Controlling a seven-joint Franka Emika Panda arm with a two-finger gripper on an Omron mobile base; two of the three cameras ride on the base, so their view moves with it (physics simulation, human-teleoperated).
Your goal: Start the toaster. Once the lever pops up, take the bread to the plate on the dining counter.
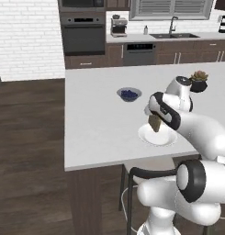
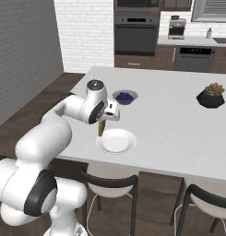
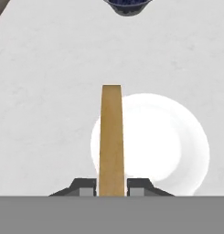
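Your gripper (image 3: 111,187) has its fingers (image 3: 84,186) drawn in narrow, one on each face of the bread (image 3: 111,137), and the slice is pinched between them. In the hand view the slice shows edge-on, a tan strip running straight out from the fingertips over the plate (image 3: 173,151) and past its far rim toward the bare counter (image 3: 40,91).

From the left base view, the gripper (image 1: 155,120) hangs over the counter (image 1: 95,119) with the bread (image 1: 154,123) below it, on edge, its lower corner just above the plate (image 1: 165,139). You cannot tell from this view whether slice and plate touch.

From the right base view, the gripper (image 2: 105,117) sits at the end of the bent arm, and the bread (image 2: 101,128) hangs down from it at the left rim of the plate (image 2: 119,142). The slice stands upright, not flat. The plate lies on the counter (image 2: 169,124) near the edge closest to you.

A small bowl (image 1: 129,94) with blue contents stands on the counter beyond the plate, apart from it; it also shows at the top of the hand view (image 3: 127,5) and in the right base view (image 2: 125,97). A potted plant (image 2: 211,96) in a dark pot stands toward the far right of the counter, well apart from the plate. Two stools (image 2: 110,184) are tucked under the near edge.
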